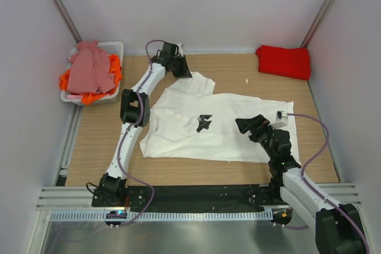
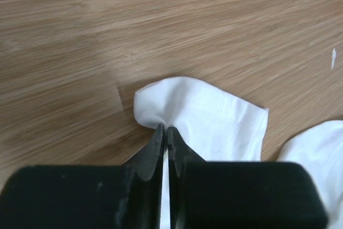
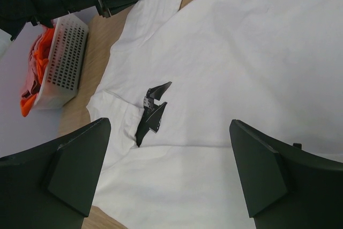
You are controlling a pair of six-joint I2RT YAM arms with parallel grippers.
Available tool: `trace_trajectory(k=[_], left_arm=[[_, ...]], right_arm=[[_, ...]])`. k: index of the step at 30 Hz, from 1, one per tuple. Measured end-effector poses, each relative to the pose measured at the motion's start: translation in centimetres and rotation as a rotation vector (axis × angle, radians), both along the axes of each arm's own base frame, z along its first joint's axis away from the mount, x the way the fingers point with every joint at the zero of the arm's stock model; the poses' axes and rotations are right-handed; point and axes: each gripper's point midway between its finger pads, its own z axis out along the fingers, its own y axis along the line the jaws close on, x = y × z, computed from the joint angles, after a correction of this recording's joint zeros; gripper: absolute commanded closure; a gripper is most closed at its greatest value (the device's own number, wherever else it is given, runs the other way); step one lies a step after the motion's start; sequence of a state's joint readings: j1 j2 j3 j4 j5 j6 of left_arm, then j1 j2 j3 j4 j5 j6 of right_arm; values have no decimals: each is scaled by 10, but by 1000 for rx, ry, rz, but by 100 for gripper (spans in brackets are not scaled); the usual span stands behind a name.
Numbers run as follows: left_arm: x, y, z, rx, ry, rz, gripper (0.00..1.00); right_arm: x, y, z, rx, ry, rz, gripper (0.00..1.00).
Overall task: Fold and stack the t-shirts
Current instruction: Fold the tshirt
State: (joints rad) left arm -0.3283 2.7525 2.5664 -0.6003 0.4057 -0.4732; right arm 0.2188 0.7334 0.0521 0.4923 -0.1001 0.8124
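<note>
A large white t-shirt (image 1: pixel 220 129) with a small black chest print (image 1: pixel 204 123) lies spread on the table. My left gripper (image 1: pixel 181 69) is at its far sleeve (image 2: pixel 209 116), shut on the sleeve's edge, fingertips (image 2: pixel 158 135) pinching the cloth. My right gripper (image 1: pixel 253 129) hovers open over the shirt's right part; the print (image 3: pixel 151 112) shows between its fingers (image 3: pixel 80 159). A folded red t-shirt (image 1: pixel 284 62) lies at the far right. Pink (image 1: pixel 89 66) and orange (image 1: pixel 89 96) shirts are piled in the basket.
A white slotted basket (image 1: pixel 116 49) stands at the far left against the wall; it also shows in the right wrist view (image 3: pixel 64 60). White walls close in three sides. A metal rail (image 1: pixel 178 197) runs along the near edge.
</note>
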Motion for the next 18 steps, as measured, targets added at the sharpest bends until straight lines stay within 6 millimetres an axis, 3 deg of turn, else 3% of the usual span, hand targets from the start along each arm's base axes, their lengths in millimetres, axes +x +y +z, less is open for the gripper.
trace_trajectory(k=[7,11,15,18], left_arm=[[-2,2,-7,14,5,-3,100],[-7,14,-7,61,10,33,100],[-27,40,-5,135,42,97,100],[-30,64,4,155,46,155,100]], right_arm=[[0,0,-2,-2,9,0,0],[2,-1,-4,-21,42,-5,0],[16,-19,15,-93,61,-107,0],[39,-49,50,-206,91,-267,0]])
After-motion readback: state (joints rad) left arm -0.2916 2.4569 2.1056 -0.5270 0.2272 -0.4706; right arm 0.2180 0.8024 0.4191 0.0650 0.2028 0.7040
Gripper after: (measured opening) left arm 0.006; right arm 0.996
